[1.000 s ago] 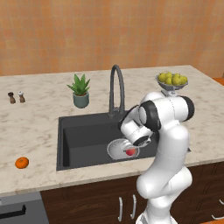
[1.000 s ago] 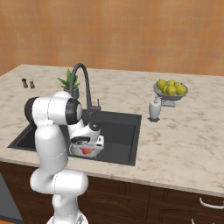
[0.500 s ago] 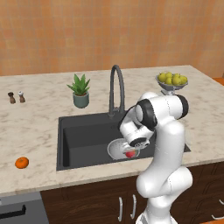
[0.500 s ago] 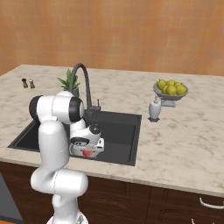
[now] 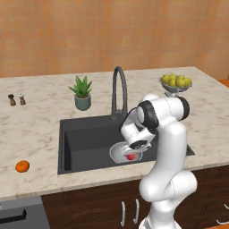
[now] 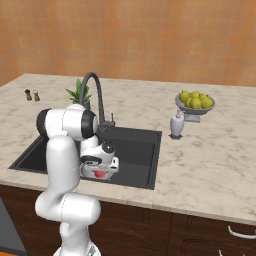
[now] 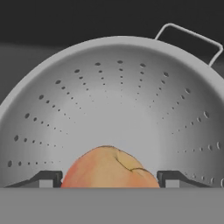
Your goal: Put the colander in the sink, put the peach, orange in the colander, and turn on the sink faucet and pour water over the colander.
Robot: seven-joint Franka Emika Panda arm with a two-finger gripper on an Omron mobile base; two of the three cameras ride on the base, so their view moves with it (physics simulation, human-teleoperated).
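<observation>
Peach (image 7: 109, 168) lying in the colander (image 7: 113, 100) inside the sink (image 5: 85, 138), right between the spread tips of the gripper (image 7: 109, 177). Jaws wide open, not clamping it. Orange (image 5: 22, 166) well apart, near the desk's front left edge.

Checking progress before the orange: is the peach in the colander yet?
In. The peach lies inside the colander, between the open gripper fingertips.

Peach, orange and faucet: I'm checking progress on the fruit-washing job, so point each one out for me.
peach (image 7: 109, 168): hand view, on its blushed upper skin, between the fingertips.
orange (image 5: 22, 166): left base view, middle of the fruit on the counter.
sink faucet (image 5: 119, 85): left base view, on the arched spout.
</observation>
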